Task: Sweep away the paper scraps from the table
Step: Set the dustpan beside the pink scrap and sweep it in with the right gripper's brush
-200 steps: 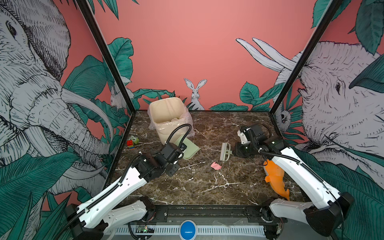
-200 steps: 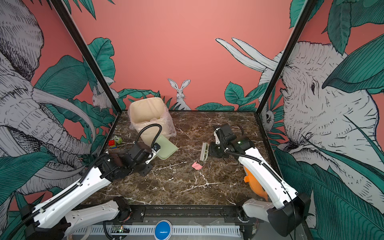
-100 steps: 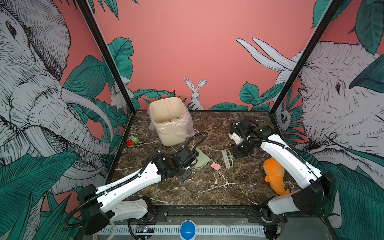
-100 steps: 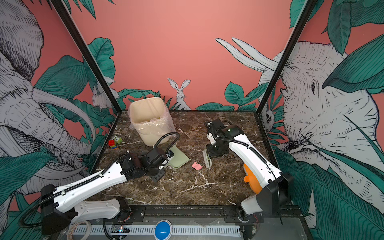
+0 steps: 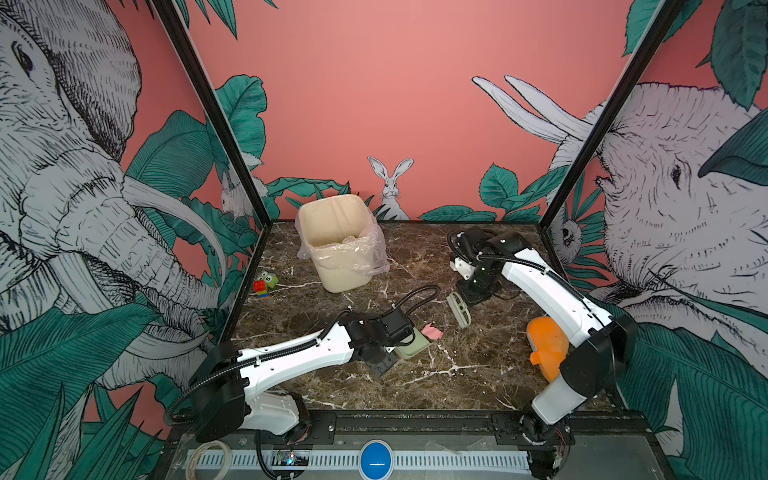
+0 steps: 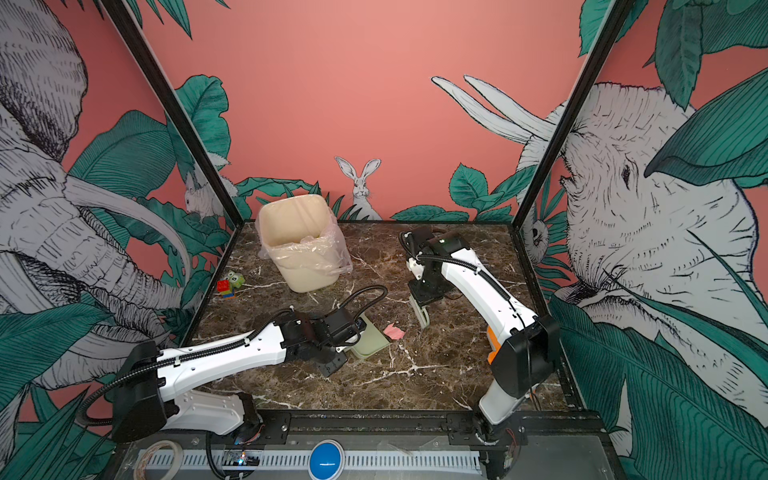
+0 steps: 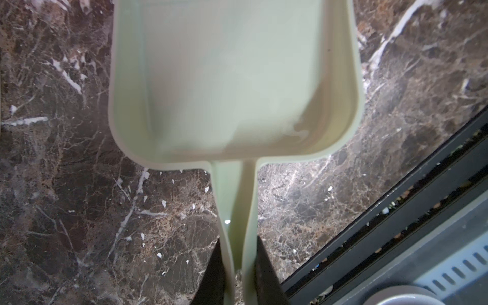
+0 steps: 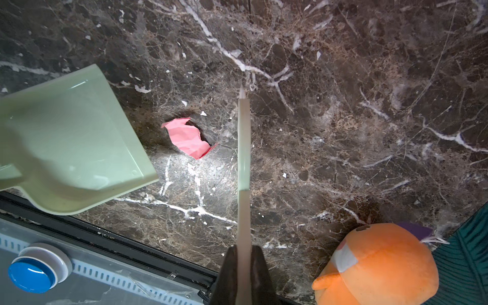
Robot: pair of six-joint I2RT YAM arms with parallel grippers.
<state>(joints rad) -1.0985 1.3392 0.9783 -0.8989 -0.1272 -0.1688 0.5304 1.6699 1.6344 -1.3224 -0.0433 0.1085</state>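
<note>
One pink paper scrap [image 5: 431,332] [image 6: 393,331] [image 8: 188,137] lies on the dark marble table [image 5: 457,374]; small white paper scraps are scattered around it. My left gripper [image 7: 239,264] is shut on the handle of a pale green dustpan [image 5: 411,347] [image 6: 370,343] [image 7: 232,79]. The pan is empty and its open edge faces the scrap from the left. My right gripper [image 8: 243,253] [image 5: 471,293] is shut on a pale brush [image 5: 459,309] [image 6: 422,313] [image 8: 243,158], which stands just right of the scrap. The scrap sits between dustpan and brush, touching neither.
A cream bin [image 5: 336,245] lined with clear plastic stands at the back left. Red-and-green toy blocks [image 5: 264,284] sit by the left wall. An orange fish toy [image 5: 546,345] [image 8: 377,264] lies at the right, partly behind my right arm. The black frame [image 8: 132,248] runs along the table's front.
My left arm has carried the dustpan right and toward the front, up beside the pink scrap. The right arm has shifted its pose; the brush has moved only slightly.
</note>
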